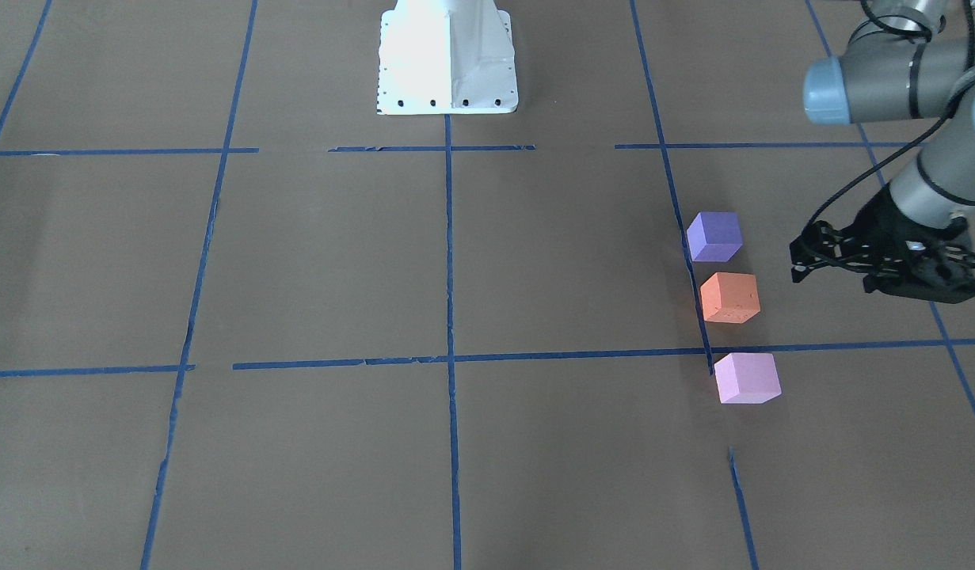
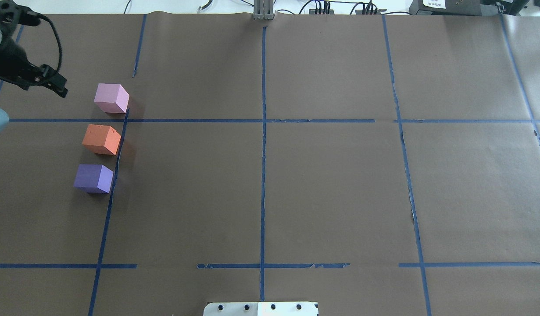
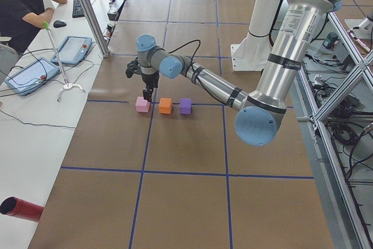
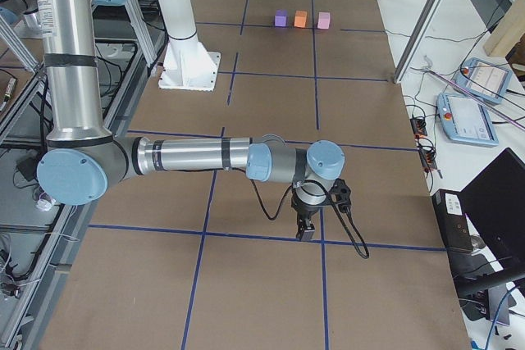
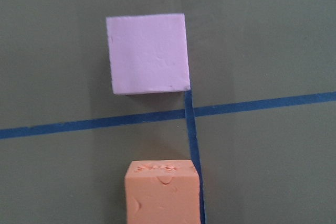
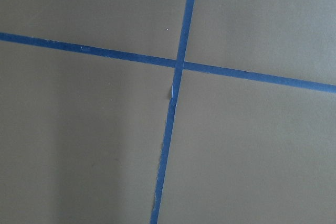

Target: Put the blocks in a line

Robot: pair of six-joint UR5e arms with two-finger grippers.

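Three cubes stand in a row along a blue tape line on my left side of the table: the dark purple block [image 1: 714, 236] nearest my base, the orange block [image 1: 729, 297] in the middle, and the light pink-lilac block [image 1: 746, 378] farthest out. They stand apart with small gaps. The pink block [image 5: 148, 52] and the orange block [image 5: 163, 192] also show in the left wrist view. My left gripper [image 1: 796, 265] hovers beside the row, off to the outer side. It is wide open and holds nothing. My right gripper [image 4: 306, 231] is far away over bare table; I cannot tell if it is open or shut.
The white robot base [image 1: 447, 59] stands at the table's middle edge. Blue tape lines [image 2: 263, 131] grid the brown table cover. An operator [image 3: 20, 7] sits at a side desk with tablets, and a red cylinder [image 3: 20, 209] lies there.
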